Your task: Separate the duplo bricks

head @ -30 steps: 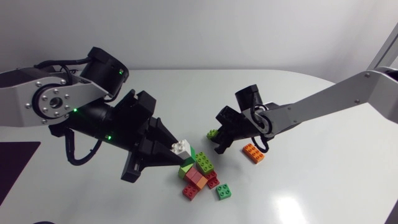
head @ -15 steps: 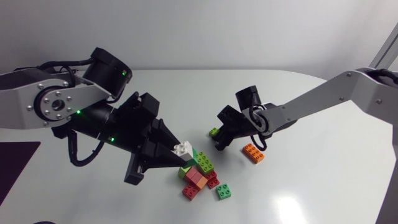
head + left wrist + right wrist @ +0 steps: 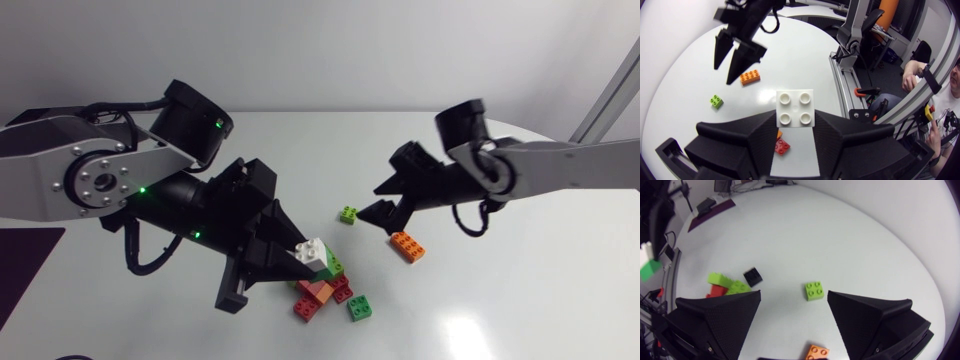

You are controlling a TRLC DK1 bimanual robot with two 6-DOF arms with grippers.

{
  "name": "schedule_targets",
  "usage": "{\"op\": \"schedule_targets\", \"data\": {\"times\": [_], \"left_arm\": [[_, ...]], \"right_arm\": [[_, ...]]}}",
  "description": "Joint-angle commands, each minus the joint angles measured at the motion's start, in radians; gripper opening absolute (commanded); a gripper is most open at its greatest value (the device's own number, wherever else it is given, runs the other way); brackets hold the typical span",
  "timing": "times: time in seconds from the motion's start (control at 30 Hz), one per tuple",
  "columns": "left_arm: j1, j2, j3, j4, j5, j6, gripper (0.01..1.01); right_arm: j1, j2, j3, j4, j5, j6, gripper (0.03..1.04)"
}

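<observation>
My left gripper (image 3: 310,256) is shut on a white brick (image 3: 795,107), held well above the brick pile (image 3: 322,290); in the right wrist view a green brick (image 3: 650,270) shows right under the white one. A small lime brick (image 3: 347,214) lies alone on the table, and in the right wrist view the lime brick (image 3: 814,290) sits just ahead of the open right gripper (image 3: 794,298). That right gripper (image 3: 379,199) hangs above the table to the right of the lime brick, holding nothing. An orange brick (image 3: 407,245) lies below it.
A loose green brick (image 3: 359,308) lies right of the pile. Red (image 3: 781,146), lime (image 3: 728,282) and black (image 3: 752,276) bricks make up the pile. The white table's (image 3: 500,300) curved far edge runs behind both arms.
My right gripper has opened, leaving the lime brick on the table, and has risen away to the right. My left gripper has shifted slightly right with the white brick.
</observation>
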Motion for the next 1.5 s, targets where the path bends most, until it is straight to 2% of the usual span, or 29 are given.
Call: {"op": "schedule_targets", "data": {"times": [0.0,0.13,0.27,0.63,0.8,0.9,1.03,1.27,1.47], "left_arm": [[-0.010,0.031,0.017,0.008,-0.004,-0.008,0.297],[-0.010,0.068,0.054,0.006,0.003,-0.012,0.297],[0.000,0.109,0.106,-0.019,0.048,-0.017,0.297],[0.010,0.124,0.155,-0.100,0.112,-0.002,0.297],[0.010,0.143,0.152,-0.106,0.121,0.008,0.297],[0.010,0.146,0.152,-0.109,0.127,0.009,0.297],[0.010,0.150,0.155,-0.109,0.132,0.009,0.297],[0.010,0.144,0.152,-0.118,0.137,0.014,0.297],[0.016,0.134,0.137,-0.126,0.137,0.031,0.297]], "right_arm": [[-0.011,-0.125,-0.032,-0.094,-0.073,-0.036,0.99],[-0.002,-0.227,-0.048,-0.249,-0.218,-0.085,0.99],[0.032,-0.267,-0.054,-0.341,-0.312,-0.125,0.99],[0.148,-0.327,-0.089,-0.359,-0.344,-0.128,0.99],[0.188,-0.335,-0.097,-0.361,-0.347,-0.123,0.93],[0.211,-0.344,-0.103,-0.361,-0.347,-0.116,0.93],[0.234,-0.339,-0.109,-0.356,-0.347,-0.116,0.83],[0.242,-0.329,-0.111,-0.346,-0.347,-0.111,0.54],[0.245,-0.313,-0.105,-0.343,-0.357,-0.099,0.44]]}}
